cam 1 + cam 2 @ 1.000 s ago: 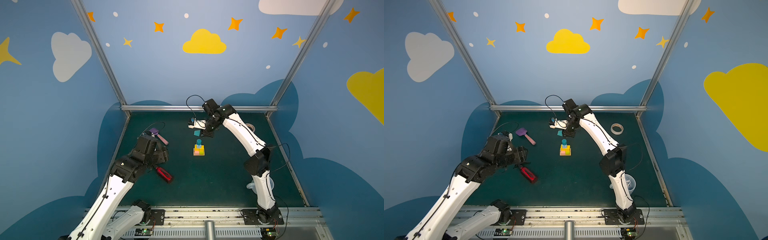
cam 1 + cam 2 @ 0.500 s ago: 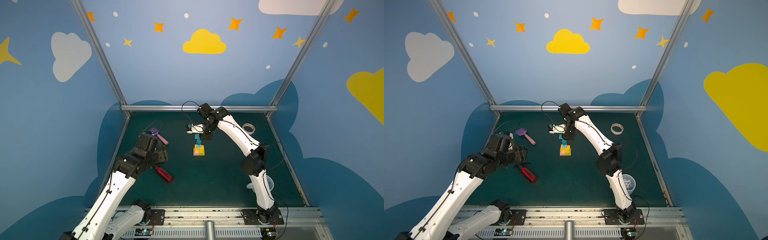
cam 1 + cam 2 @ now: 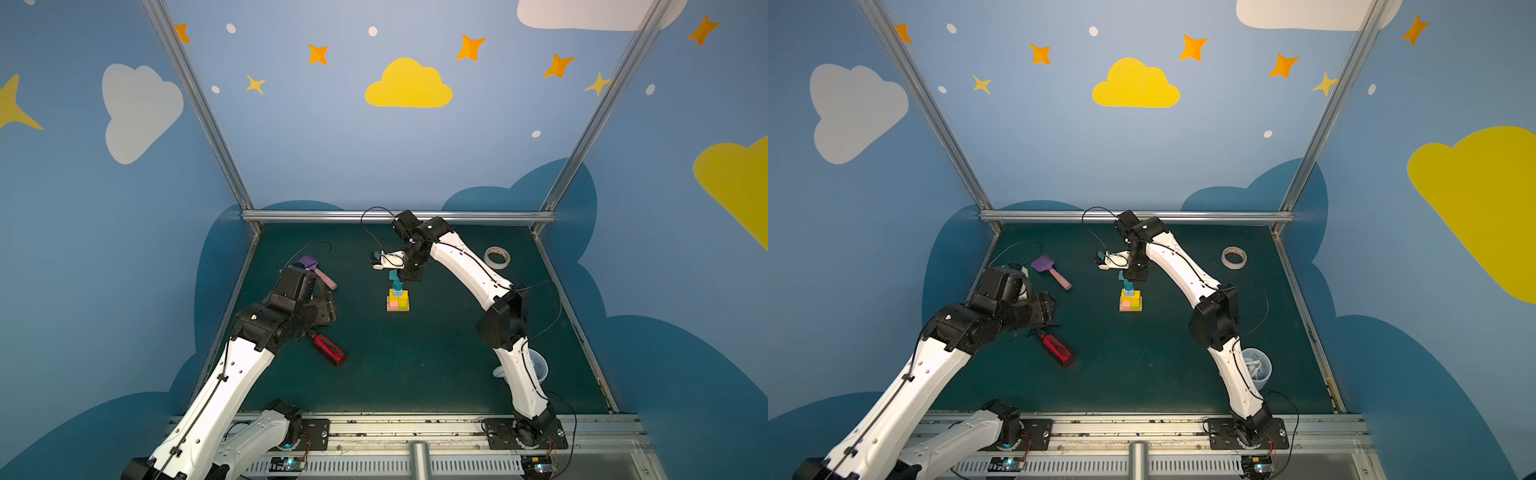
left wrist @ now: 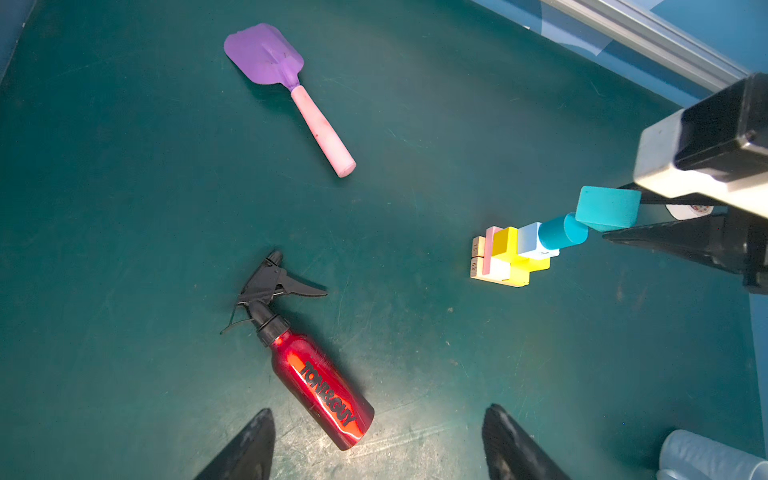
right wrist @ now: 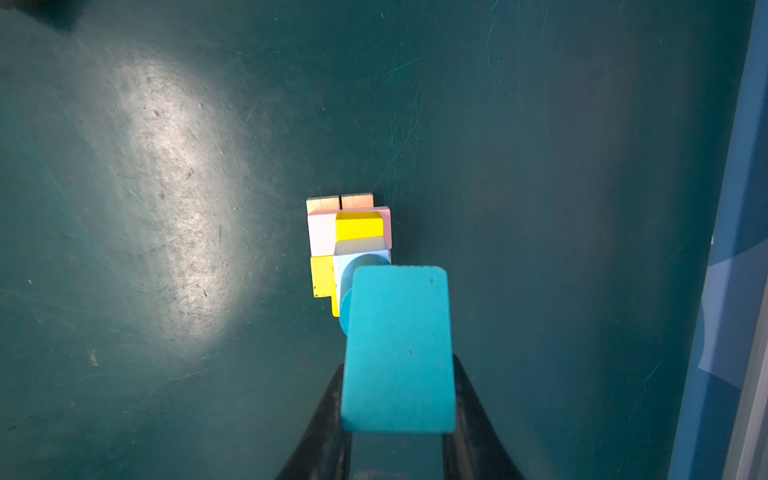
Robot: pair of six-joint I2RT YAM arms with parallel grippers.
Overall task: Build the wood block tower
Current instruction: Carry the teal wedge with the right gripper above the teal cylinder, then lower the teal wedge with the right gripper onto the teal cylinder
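Green mat (image 3: 415,353): right fingers (image 5: 328,419) snug on teal block (image 5: 397,349), left fingers (image 4: 251,449) wide.

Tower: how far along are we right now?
Done: tower stacked up to the teal cylinder. In hand: right hand grips the teal roof block just at the cylinder's top; contact unclear. Remaining: seat it and let go.

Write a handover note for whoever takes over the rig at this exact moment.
Left gripper: open, empty, hovering near the red spray bottle.
Right gripper: fingers shut on the teal house-shaped block, right over the tower.
Done: tan, pink/lime, yellow, pale-blue layers and teal cylinder stacked.
Left: seat the block on the cylinder, release, withdraw straight up.
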